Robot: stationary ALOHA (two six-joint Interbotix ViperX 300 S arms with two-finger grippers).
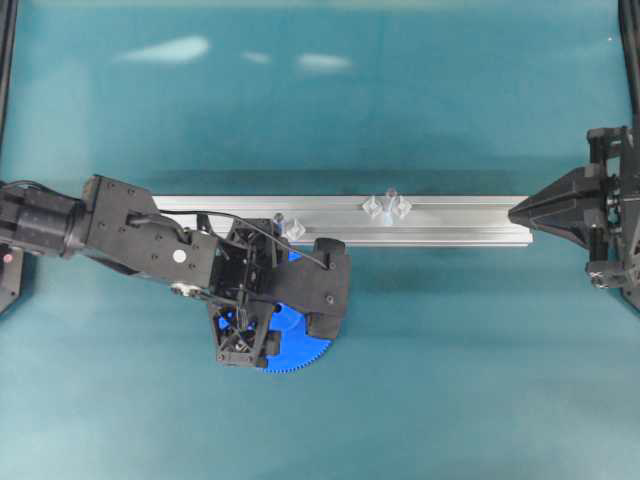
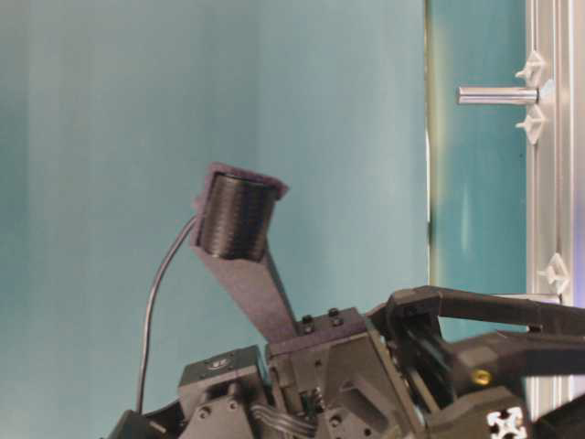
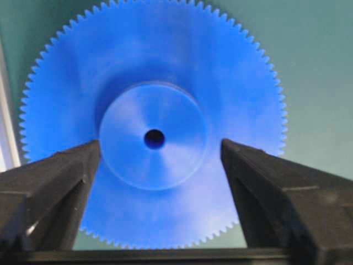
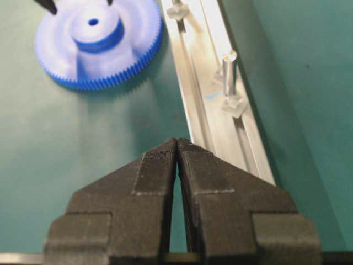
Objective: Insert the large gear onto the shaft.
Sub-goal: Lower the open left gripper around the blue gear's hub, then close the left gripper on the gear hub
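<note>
Overhead: left gripper (image 1: 262, 305) covers most of the gear (image 1: 300, 352), only a toothed arc shows; hub and hole hidden. Right arm cut off by the frame edge. Table-level view: gear not visible behind the arm. Left wrist view: gear's (image 3: 153, 124) lower rim partly hidden behind gripper fingers (image 3: 47, 193), image soft.

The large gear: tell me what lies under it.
The large gear lies flat on the teal table, beside the aluminium rail, not on it. The open left hand straddles its hub without touching. Anything beneath the disc is hidden.
</note>
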